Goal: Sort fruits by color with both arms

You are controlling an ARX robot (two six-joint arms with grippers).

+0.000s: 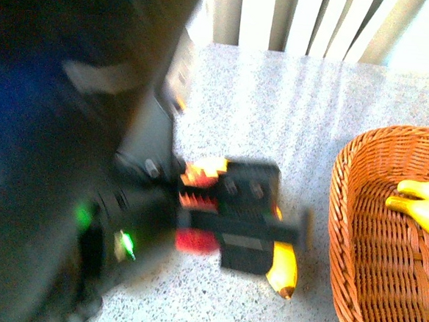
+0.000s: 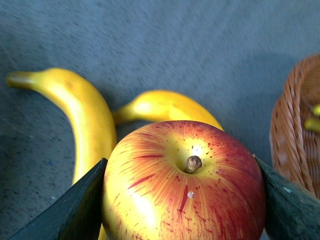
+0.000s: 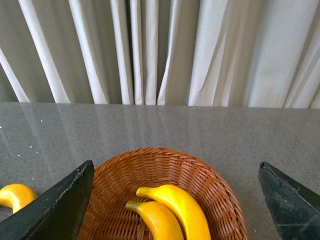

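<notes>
Left jaws clench the round red-yellow streaked apple (image 2: 185,185); right jaws gape empty. Next I'd lift it away.

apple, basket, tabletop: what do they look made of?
Apple: probably plastic or wax. The skin is glossy with sharp highlights, and the red streaks look painted.
Basket: woven wicker or rattan, matte orange-brown, with the strands plainly visible.
Tabletop: speckled grey stone or a stone-look composite. It seems polished, since it faintly reflects the curtains.
</notes>
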